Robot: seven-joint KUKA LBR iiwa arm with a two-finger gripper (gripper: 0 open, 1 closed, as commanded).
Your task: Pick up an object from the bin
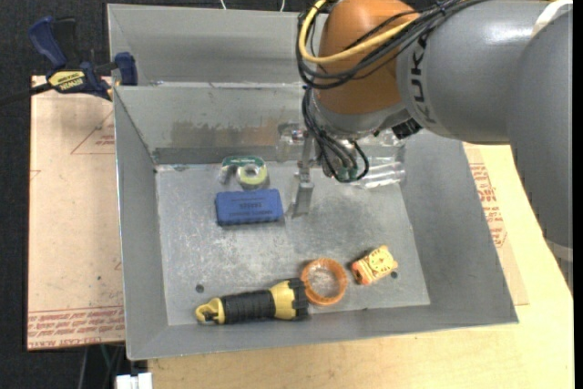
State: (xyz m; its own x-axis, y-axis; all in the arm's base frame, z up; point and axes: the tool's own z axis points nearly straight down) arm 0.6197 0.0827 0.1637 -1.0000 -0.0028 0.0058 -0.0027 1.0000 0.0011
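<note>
The thing lying closest to the gripper [301, 196] is a flat blue rectangular block [248, 209], on the bin floor a little left of the middle. The gripper's tip hangs just beside the block's right edge, low over the floor. This view does not settle whether it touches the block. Whether the pincer is open or closed cannot be told either, since the arm's orange cover [360, 41] and cables hide much of it. Nothing is seen in its grip.

Just behind the blue block, toward the back wall, lies a small roll of green and white tape [246, 171]. Well apart from both, along the front of the grey metal bin [137, 196], lies a black-handled tool with yellow ends [255, 307]. A translucent orange ring [324, 280] lies against the tool's right end, and a small orange cube with dark dots [373, 266] sits just right of the ring.

Judged from how things lie, the pick is not yet made: every object rests on the bin floor and none is lifted. The arm is already down inside the bin, so the approach seems largely done. What is left is closing on an object, most likely the blue block, and raising it clear of the bin.
</note>
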